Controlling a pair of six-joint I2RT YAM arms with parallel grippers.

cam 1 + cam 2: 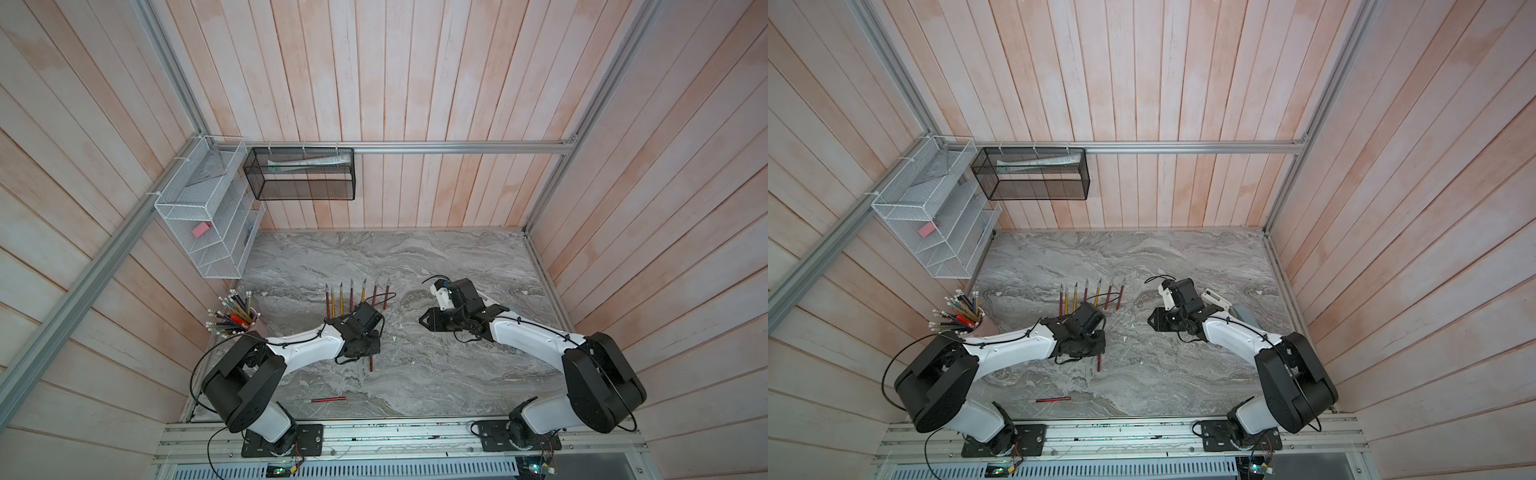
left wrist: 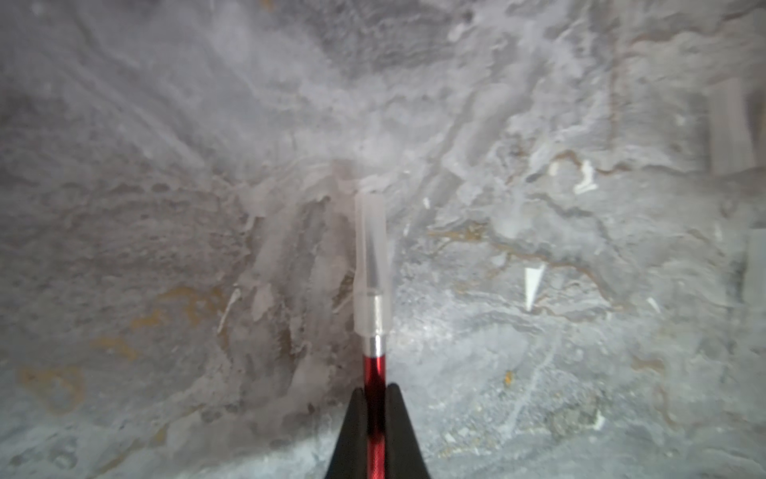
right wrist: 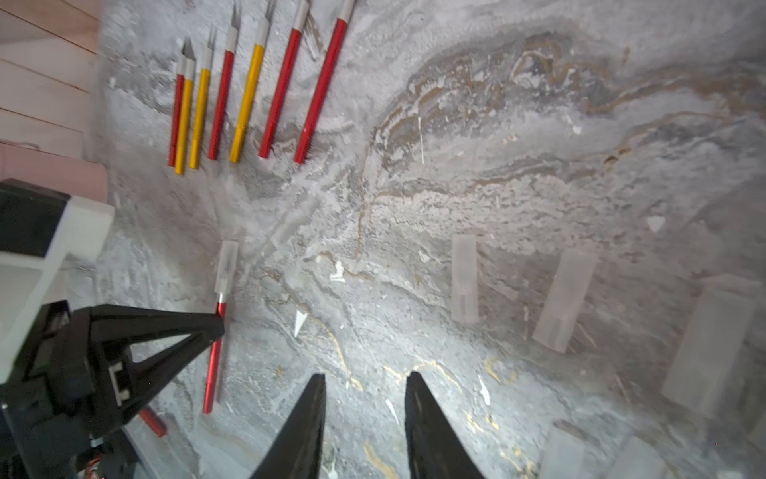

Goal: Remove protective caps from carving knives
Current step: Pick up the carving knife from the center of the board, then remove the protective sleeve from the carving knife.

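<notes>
Most of the job looks done. Seven carving knives (image 3: pixel 221 103) lie in a neat row at the far side of the tabletop (image 1: pixel 436 257), red and yellow handles side by side, every grey blade bare. The loose caps (image 3: pixel 464 280) lie scattered on the tabletop near my right arm. Three are clear in the right wrist view, with more blurred shapes at its edge.

My left jaws are pinched tight on the red handle of another knife (image 2: pixel 375 369), a little behind its metal collar. Its translucent cap (image 2: pixel 372 265) is still seated over the blade. The knife sits low, on or just above the tabletop; I cannot tell which. My right jaws stand partly apart and hold nothing, near that capped end but clear of it.

By my reckoning this is the eighth knife, gripped and ready for its cap to be pulled. One more red knife (image 1: pixel 328 400) lies alone near the front edge of the tabletop, well apart from the row. One end looks pale, so I judge it is capped too, though it is too small to be sure. That would leave two caps to take off.
</notes>
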